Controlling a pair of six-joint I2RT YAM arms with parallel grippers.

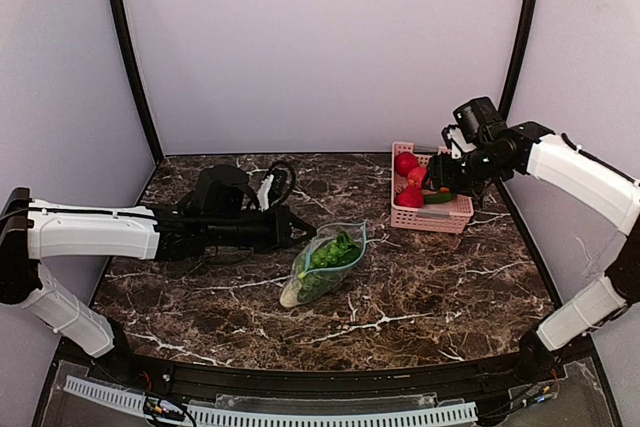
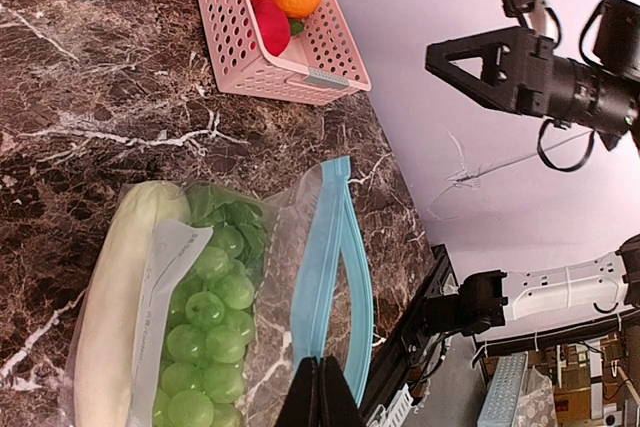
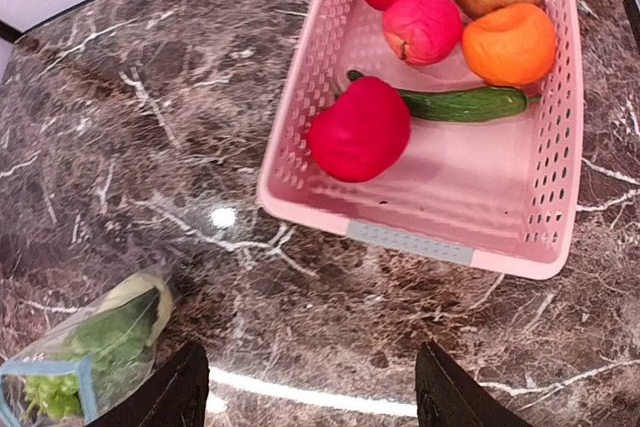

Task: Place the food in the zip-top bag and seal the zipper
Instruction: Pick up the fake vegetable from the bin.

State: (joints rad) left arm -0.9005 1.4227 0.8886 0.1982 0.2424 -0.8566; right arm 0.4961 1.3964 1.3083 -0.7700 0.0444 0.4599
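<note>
Three foods, the gourd (image 2: 115, 297), grapes (image 2: 205, 337) and leafy green (image 2: 230, 212), lie inside the zip-top bag (image 1: 322, 265) at mid counter (image 1: 430, 287). The left claw (image 2: 320, 392) is closed tight, pinching the zipper (image 2: 335, 267) at the bag's mouth. The film looks light, limp and slippery, so that stiffer strip is the sensible hold. Farther back, the right claw (image 3: 315, 387) hangs wide open and empty above the pink basket (image 3: 410, 237), where the pepper (image 3: 465, 104) lies. It is probably light and rigid, best taken across its middle.

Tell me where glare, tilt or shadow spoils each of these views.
Right wrist view: a bright glare spot and a pale streak on the glossy table; the basket is sharp. Left wrist view: scene turned sideways, sheen on the zip-top bag. Top external view: soft, even light, no hard shadows.
</note>
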